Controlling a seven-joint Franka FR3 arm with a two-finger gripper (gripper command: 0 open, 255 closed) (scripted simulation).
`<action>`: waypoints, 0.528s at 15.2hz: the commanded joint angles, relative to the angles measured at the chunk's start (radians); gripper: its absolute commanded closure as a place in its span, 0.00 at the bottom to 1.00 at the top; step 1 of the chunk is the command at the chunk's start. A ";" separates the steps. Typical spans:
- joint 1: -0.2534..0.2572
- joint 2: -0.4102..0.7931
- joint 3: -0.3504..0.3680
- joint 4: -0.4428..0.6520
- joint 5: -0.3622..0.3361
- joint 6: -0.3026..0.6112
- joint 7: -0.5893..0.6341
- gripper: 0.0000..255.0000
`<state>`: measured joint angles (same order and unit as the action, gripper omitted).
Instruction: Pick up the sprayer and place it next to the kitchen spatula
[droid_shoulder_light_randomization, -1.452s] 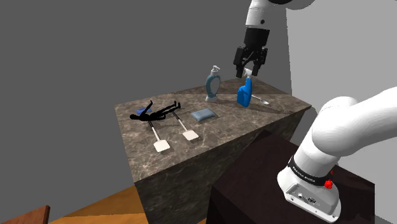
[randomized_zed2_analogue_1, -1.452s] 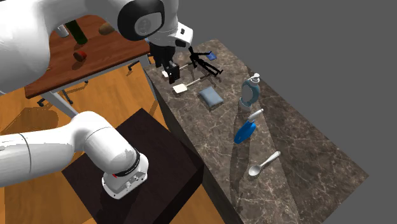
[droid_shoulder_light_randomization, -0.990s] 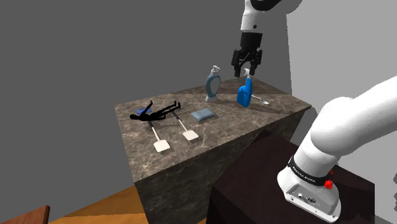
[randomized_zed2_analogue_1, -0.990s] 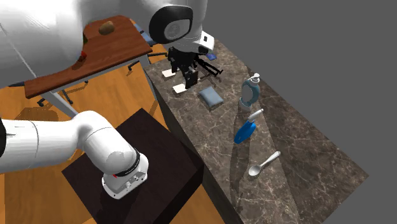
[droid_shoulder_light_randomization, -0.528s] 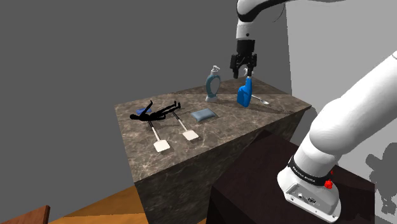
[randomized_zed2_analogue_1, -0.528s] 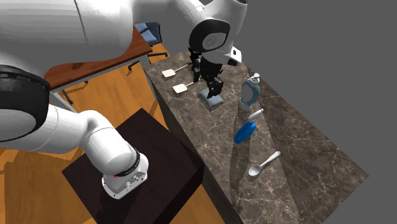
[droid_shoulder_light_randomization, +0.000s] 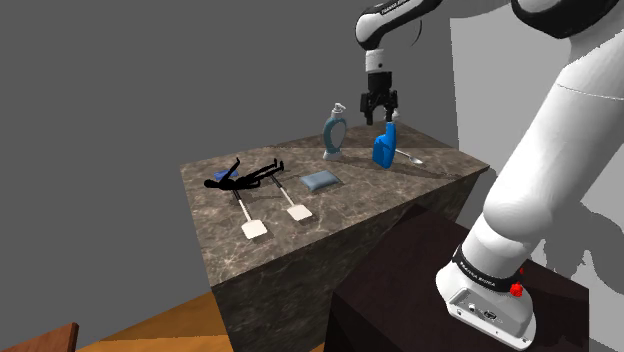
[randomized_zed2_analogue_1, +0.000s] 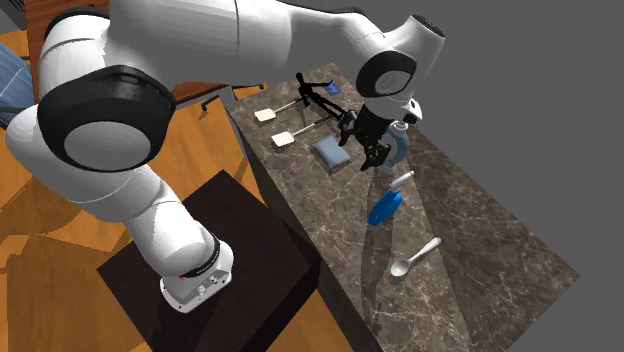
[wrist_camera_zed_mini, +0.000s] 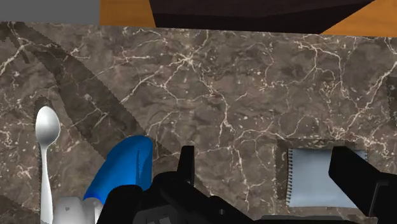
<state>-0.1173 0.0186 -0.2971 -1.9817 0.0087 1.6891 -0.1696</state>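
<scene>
My gripper (wrist_camera_zed_mini: 264, 158) hangs, fingers spread and empty, between the blue sprayer (wrist_camera_zed_mini: 124, 168) and grey cloth (wrist_camera_zed_mini: 305, 178), bare counter (wrist_camera_zed_mini: 222, 83) running to its edge.

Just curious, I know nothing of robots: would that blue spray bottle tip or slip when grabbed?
Probably tippy if nudged: the blue sprayer stands tall and narrow. Its smooth, curved body might slip in a loose grip.

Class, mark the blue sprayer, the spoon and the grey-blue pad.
blue sprayer (randomized_zed2_analogue_1: 383, 210), second exterior view, on its body.
spoon (wrist_camera_zed_mini: 47, 125), wrist view, on its bowl.
grey-blue pad (droid_shoulder_light_randomization: 320, 180), shoulder view, on its top face.
</scene>
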 joint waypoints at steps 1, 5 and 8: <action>-0.019 0.090 -0.018 0.068 0.004 -0.006 -0.036 0.00; -0.062 0.264 -0.039 0.226 0.019 -0.041 -0.093 0.00; -0.101 0.398 -0.047 0.362 0.031 -0.080 -0.130 0.00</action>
<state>-0.2056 0.3702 -0.3416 -1.6638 0.0357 1.6203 -0.2874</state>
